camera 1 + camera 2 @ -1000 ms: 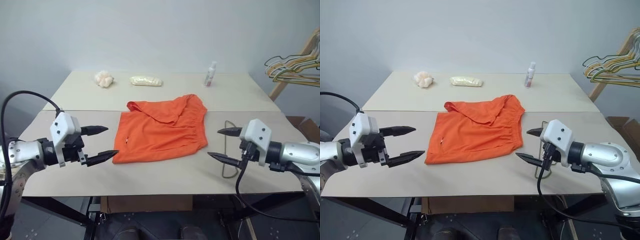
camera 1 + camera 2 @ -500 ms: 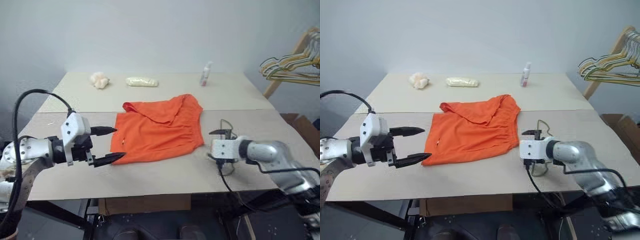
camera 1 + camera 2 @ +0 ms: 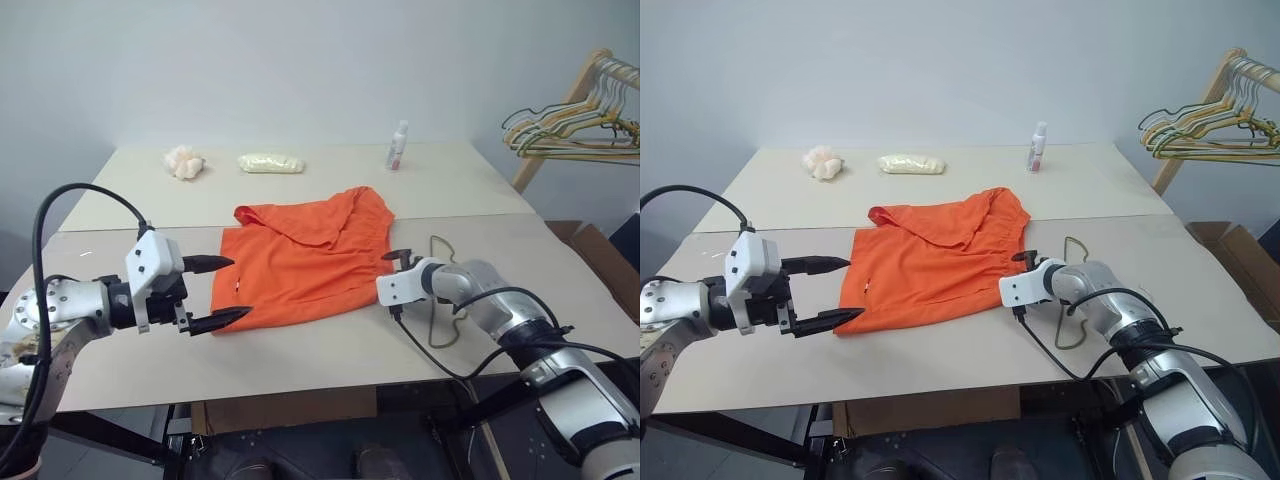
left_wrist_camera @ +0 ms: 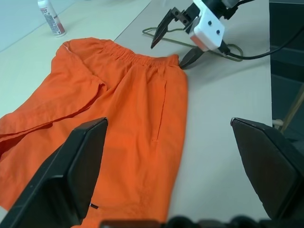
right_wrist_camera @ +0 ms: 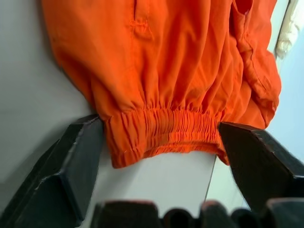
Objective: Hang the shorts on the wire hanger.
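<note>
**A:** Two end effectors up, both spread, nothing pinched. I've got the right end effector at the waistband corner of the shorts; in its wrist view the gathered elastic sits between the two fingers, one finger each side of the band. Jaws not pressed on it yet.

**B:** Where's the garment lying?

**A:** Flat on the surface, mid-front, waistband toward my right arm, leg hems toward my left. Long axis runs roughly left-right across me, top edge folded over a bit.

**B:** And the wire hanger?

**A:** Wire hanger is flat on the surface just right of the shorts, behind the right end effector, partly hidden by that arm. Hook points away from me. Can't tell if it touches the fabric.

**B:** Left side?

**A:** Left end effector hovers wide by the hem corner, just beside the fabric, not gripping it.

**B:** So which arm leads?

**A:** Right is nearer the waistband & the hanger, so I reckon right pinches first. The band lies straight ahead of its fingers. Risk: catching only the top layer of elastic.
</note>
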{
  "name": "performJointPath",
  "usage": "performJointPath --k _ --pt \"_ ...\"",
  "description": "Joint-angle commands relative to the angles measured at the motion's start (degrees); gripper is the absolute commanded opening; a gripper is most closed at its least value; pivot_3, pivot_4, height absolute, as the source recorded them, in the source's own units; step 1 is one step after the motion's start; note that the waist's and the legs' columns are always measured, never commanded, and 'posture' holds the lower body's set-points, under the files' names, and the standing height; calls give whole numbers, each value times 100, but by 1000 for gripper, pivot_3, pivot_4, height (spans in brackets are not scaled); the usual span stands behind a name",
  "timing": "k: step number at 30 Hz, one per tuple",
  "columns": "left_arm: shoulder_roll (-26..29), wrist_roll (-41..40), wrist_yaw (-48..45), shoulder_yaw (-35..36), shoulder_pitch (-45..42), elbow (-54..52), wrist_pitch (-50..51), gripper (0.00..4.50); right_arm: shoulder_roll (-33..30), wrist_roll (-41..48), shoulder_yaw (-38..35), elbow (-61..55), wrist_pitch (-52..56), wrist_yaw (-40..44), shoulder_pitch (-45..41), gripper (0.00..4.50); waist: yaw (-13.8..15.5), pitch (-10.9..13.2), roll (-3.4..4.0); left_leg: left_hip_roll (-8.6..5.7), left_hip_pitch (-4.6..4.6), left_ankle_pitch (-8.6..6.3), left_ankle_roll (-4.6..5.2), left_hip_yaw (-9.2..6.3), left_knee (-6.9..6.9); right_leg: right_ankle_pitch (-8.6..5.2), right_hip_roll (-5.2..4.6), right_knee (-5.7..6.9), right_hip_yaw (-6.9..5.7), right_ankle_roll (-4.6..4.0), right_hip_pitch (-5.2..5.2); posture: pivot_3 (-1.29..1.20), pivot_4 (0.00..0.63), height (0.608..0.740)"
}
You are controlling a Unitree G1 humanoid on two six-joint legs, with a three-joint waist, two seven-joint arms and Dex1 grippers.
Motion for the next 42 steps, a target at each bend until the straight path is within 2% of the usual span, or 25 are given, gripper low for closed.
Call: performJointPath --k 1,6,9,13,17,27,31,35,39,41,42 --pt "20 -10 34 237 81 -213 -135 4500 134 -134 119 341 -202 -73 -165 2877 -22 -1 -1 1 1 0 0 0 0 0 0 0 0 0 0 -38 0 740" --pt "28 60 38 167 119 -227 -181 4500 196 -133 79 428 -383 -108 -226 1198 -54 -1 -2 3 7 0 0 0 -3 1 2 4 2 -2 1 -36 0 740" --pt "115 378 -43 -67 102 -113 -383 4500 126 -114 18 307 -487 -144 -170 135 -49 -1 -1 3 6 1 -2 0 -5 1 2 4 2 -2 0 -36 0 740" --pt "361 1385 -92 -648 95 305 -1038 4500 -58 80 -155 -95 -680 -131 12 59 -28 1 2 1 3 1 -3 0 -5 1 1 3 1 -2 -2 -37 0 740" --pt "576 2537 -164 -1420 -178 1179 -1987 4500 -234 347 -353 -569 -794 -52 203 59 -18 4 6 1 1 -2 2 4 -7 1 1 2 1 -3 -5 -66 0 740" --pt "121 4552 -235 -3168 -1823 3395 -3008 4500 -412 479 -526 -1077 -708 109 518 59 -27 3 7 0 -21 -8 14 41 -1 1 1 0 -5 -2 -16 -112 0 740" --pt "-186 4844 -251 -3458 -2274 4080 -3240 3603 -431 536 -620 -1224 -632 156 568 0 -57 -28 49 0 -9 -9 16 46 1 1 0 0 -7 -2 -4 -130 0 740" --pt "-328 5029 -226 -3533 -2484 4427 -3459 2269 -496 590 -709 -1342 -567 200 632 0 -62 -59 99 -1 -3 -9 17 48 0 1 1 1 -4 -1 -2 -144 0 740" --pt "-384 5123 -96 -3474 -2699 4773 -3642 937 -538 621 -791 -1505 -520 243 757 0 -77 -63 103 0 0 -9 18 45 0 1 1 2 -4 -1 0 -147 0 740" --pt "-334 4923 -256 -3339 -2742 4777 -3839 233 -553 755 -846 -1689 -498 325 869 0 -89 -63 103 0 -3 -10 19 44 1 0 1 1 -3 -1 -2 -148 0 740" --pt "-300 4810 -361 -3284 -2745 4761 -3945 32 -557 813 -874 -1774 -482 363 918 0 -96 -63 103 0 -6 -10 20 42 1 0 1 1 -3 -1 -5 -148 0 740"
